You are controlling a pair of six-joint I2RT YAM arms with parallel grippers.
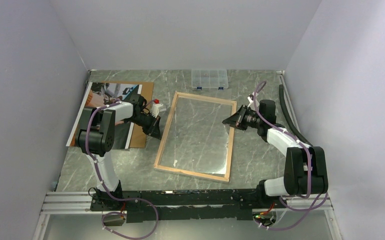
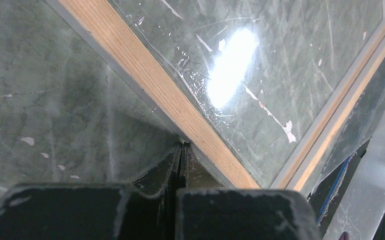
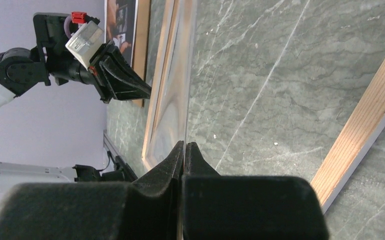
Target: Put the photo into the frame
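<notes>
Frame point(image 1: 196, 134), rectangular light wood, lies on veined grey-green tabletop point(image 1: 260, 165).

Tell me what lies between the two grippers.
The frame fills that stretch: the left gripper is at its left side, the right gripper at its right side. The top view shows it.

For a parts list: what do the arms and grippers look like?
Both the left arm and right arm alternate white and black segments, each trailed by a looping purple cable. The left gripper and right gripper have black, wedge-shaped fingers. A white block with a red connector sits at the left wrist.
</notes>
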